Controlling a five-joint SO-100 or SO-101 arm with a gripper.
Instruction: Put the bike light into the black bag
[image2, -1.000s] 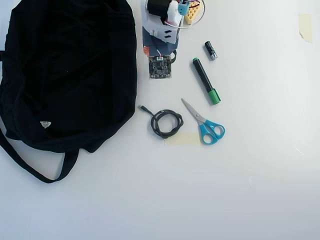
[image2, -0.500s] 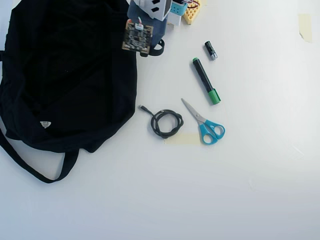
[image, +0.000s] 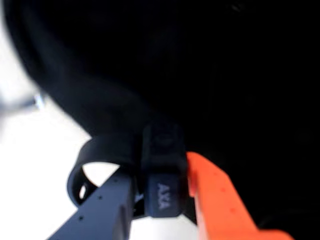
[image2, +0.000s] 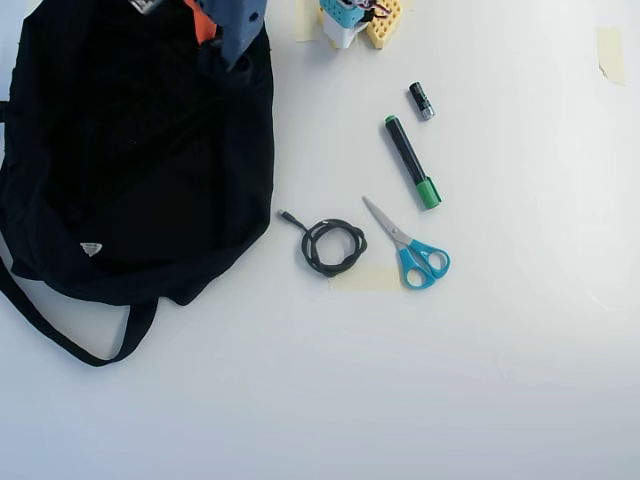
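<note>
The gripper (image: 160, 200) is clamped on the bike light (image: 161, 175) — its dark finger on the left and orange finger (image: 215, 195) on the right in the wrist view pinch the chunky block, whose long axis stands upright between them. The ring loop juts out to the left, over the seam where bag fabric meets white table (image2: 400, 380). The black bag (image2: 130, 150) fills the table's top-left corner in the overhead view, and the arm hangs over its upper edge (the light itself is hidden there). To the right lie a coiled cable (image2: 333, 247), scissors (image2: 410, 245), a marker (image2: 411, 161) and a battery (image2: 421, 100) — all but the cable well apart from the bag; the table's lower half is bare.
</note>
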